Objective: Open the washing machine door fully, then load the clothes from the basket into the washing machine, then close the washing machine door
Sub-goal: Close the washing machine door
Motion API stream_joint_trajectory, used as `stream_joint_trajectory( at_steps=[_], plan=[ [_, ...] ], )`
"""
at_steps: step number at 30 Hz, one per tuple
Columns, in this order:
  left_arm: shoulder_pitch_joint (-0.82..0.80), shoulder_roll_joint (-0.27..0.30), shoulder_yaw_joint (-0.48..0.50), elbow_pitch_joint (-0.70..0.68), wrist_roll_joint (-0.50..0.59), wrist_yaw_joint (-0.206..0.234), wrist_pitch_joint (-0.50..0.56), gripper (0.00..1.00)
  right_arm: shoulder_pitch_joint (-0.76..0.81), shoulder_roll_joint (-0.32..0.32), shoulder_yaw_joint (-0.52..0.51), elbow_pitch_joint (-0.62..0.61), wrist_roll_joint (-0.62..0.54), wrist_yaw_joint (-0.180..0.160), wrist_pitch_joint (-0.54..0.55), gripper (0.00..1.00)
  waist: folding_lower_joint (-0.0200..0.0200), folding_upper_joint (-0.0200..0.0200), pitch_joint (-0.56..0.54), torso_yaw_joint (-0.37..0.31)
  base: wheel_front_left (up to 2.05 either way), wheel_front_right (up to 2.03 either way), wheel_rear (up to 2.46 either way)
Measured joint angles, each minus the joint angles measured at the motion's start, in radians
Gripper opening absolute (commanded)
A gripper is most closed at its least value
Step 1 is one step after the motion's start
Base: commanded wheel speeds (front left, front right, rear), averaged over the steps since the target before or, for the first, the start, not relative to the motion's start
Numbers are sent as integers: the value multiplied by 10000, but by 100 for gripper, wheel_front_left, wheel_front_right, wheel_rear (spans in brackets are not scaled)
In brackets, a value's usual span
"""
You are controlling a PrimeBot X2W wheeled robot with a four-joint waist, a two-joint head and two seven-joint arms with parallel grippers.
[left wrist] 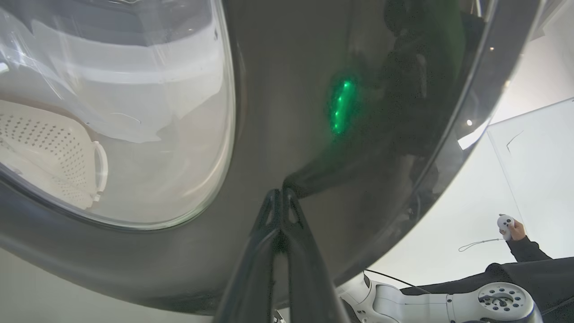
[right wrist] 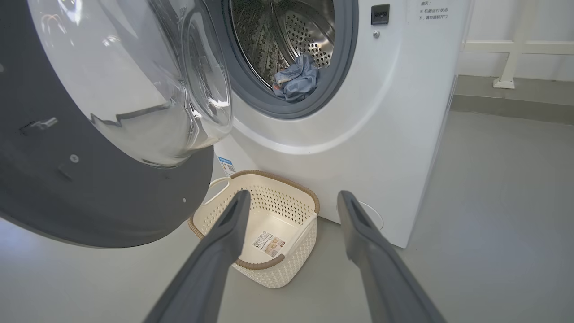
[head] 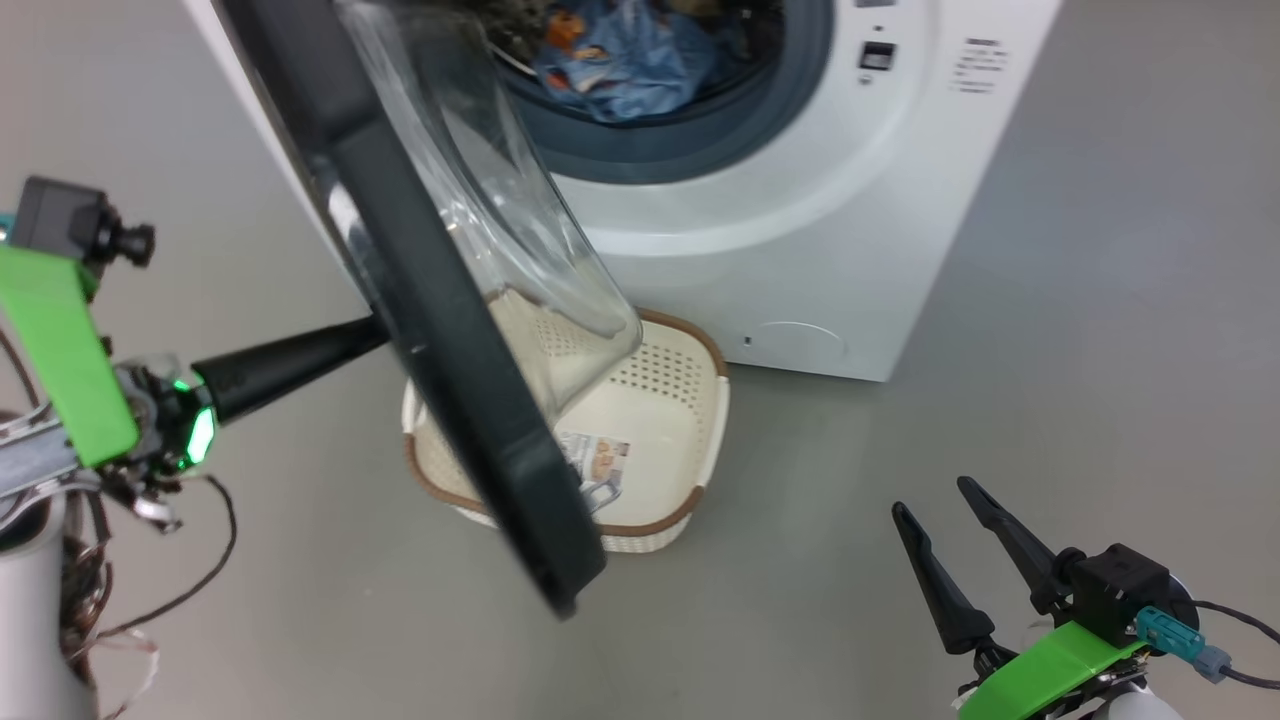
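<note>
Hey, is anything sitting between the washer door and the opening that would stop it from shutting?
Nothing visible does. The clothes lie in the drum, and the empty basket sits on the floor, apparently lower than the door.

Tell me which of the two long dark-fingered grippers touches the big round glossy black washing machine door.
The left gripper: fingers shut together, tips against the door on its black outer face. The right gripper stands open, well clear of it.

Bright even light, soft shadows, glare on washing machine door (right wrist: 112,112), wide-angle bowing at edges
</note>
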Motion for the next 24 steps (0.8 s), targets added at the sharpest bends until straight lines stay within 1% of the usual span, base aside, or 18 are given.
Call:
stream_joint_trajectory(
  at_steps=[2,6,7,8,9,14,18,24],
  plan=[
    [-272,-245,-58,-4,247,2,-401,0,-3,56,-15,-27,0,0,0,100,0,0,67,-352,0,0,0],
    [-810,-575,-167,144,435,15,-780,0,-15,161,-77,-48,0,0,0,100,0,0,197,-828,0,0,0],
    [-810,-575,-167,144,435,15,-780,0,-15,161,-77,-48,0,0,0,100,0,0,197,-828,0,0,0],
    [-1147,-738,-226,295,606,15,-974,0,-31,224,-119,-52,0,0,0,100,0,0,282,-1065,0,0,0],
    [-1147,-738,-226,295,606,15,-974,0,-31,224,-119,-52,0,0,0,100,0,0,282,-1065,0,0,0],
    [-1986,-930,-309,899,909,33,-1375,0,-108,405,-136,-82,-2,0,0,100,0,0,537,-1639,0,0,0],
    [-2577,-1024,-253,1530,1216,31,-1916,0,-454,523,-146,-104,-4,0,0,100,0,0,748,-2081,0,0,0],
    [-3403,-1095,67,2543,1517,2,-2853,0,-485,681,-134,-96,-13,0,0,100,0,0,983,-2705,0,0,0]
  ],
)
